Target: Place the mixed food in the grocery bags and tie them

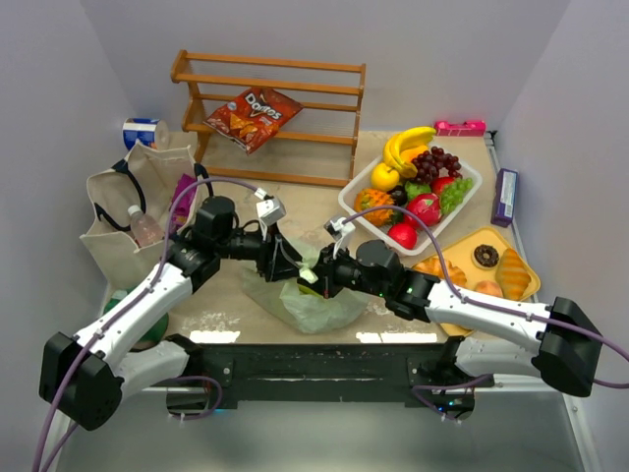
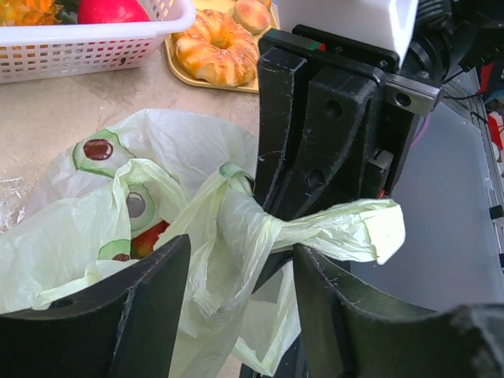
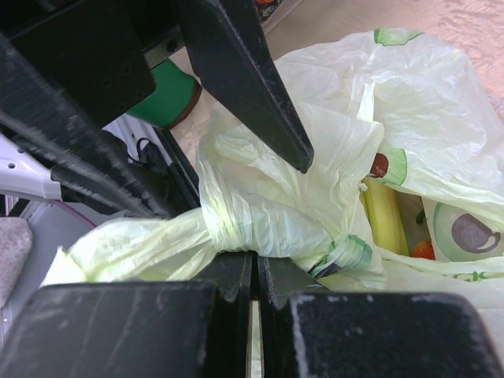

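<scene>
The pale green plastic grocery bag [image 1: 319,307] lies on the table between my two arms, its handles twisted into a knot [image 3: 260,220]. A red item [image 2: 150,236] and a yellow one [image 3: 383,216] show inside it. My left gripper [image 2: 240,307] is open, and the loose handle hangs between its fingers without being pinched. My right gripper [image 3: 254,264] is shut, with a thin strip of the handle caught between its jaws just under the knot. The beige tote [image 1: 118,226] stands at the left with a water bottle [image 1: 144,228] in it.
A white basket [image 1: 470,175] of fruit and a yellow tray [image 1: 462,236] of pastries sit at the right. A wooden rack [image 1: 270,118] at the back carries a Doritos packet [image 1: 253,116]. A purple box [image 1: 505,197] lies by the right wall.
</scene>
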### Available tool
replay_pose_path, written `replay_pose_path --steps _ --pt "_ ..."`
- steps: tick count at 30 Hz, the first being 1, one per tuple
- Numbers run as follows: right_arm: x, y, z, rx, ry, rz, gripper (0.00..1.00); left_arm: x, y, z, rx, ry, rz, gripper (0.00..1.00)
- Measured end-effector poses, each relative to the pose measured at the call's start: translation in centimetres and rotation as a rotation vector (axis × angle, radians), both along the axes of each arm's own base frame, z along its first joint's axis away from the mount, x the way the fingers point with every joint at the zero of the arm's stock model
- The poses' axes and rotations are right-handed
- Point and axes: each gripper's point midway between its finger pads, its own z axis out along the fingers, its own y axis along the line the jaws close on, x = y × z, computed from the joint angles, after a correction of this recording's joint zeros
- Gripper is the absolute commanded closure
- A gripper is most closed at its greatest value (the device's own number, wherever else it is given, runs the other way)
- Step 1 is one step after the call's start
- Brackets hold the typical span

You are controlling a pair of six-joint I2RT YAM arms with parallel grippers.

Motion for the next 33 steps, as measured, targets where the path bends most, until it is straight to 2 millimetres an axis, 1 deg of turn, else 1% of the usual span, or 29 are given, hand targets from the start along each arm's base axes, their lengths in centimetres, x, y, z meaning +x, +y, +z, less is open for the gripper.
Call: replay_pose_path --steps 4,9,14,18,21,24,25,26,27,29,30,32,33 --pt "0.0 0.0 0.1 0.002 -0.001 0.0 1.0 -0.6 0.1 0.3 -0.005 -0.002 -0.017 0.31" --pt "0.0 0.0 0.1 0.003 -0.002 0.0 1.0 -1.3 0.3 0.8 -0.022 -0.016 -0.038 0.29" --pt "0.0 0.0 0.1 0.002 -0.002 0.0 1.0 -1.5 0.2 1.0 -0.032 -0.021 -0.045 0.3" --pt "-0.2 0.1 0.0 0.0 -0.006 0.009 1.0 -0.8 -0.1 1.1 -0.042 -0.02 -0.029 0.33" --pt "-0.4 0.2 0.0 -0.002 -0.007 0.018 1.0 -0.1 -0.3 0.9 -0.043 -0.007 -0.007 0.39" --pt "-0.6 0.3 0.0 -0.005 -0.012 0.023 1.0 0.4 -0.5 0.8 -0.046 0.0 0.004 0.47" --pt "-0.5 0.3 -0.1 -0.008 -0.014 0.023 1.0 0.4 -0.6 0.8 -0.048 0.006 0.006 0.56" --pt "-0.5 0.2 -0.2 -0.01 -0.014 0.022 1.0 0.5 -0.6 0.8 -0.049 0.005 0.008 0.6" --pt "-0.6 0.3 -0.2 -0.011 -0.017 0.026 1.0 0.6 -0.6 0.9 -0.051 0.006 0.011 0.69" --pt "-0.9 0.4 -0.2 -0.012 -0.021 0.037 1.0 0.7 -0.7 0.9 -0.054 0.005 0.011 0.78" --pt "-0.9 0.4 -0.2 -0.014 -0.023 0.039 1.0 0.7 -0.7 0.8 -0.054 0.006 0.011 0.84" --pt "-1.1 0.4 -0.3 -0.02 -0.031 0.047 1.0 0.8 -0.7 0.8 -0.054 0.001 0.009 0.9" --pt "-1.1 0.4 -0.3 -0.022 -0.034 0.049 1.0 0.8 -0.8 0.9 -0.055 0.001 0.008 0.96"
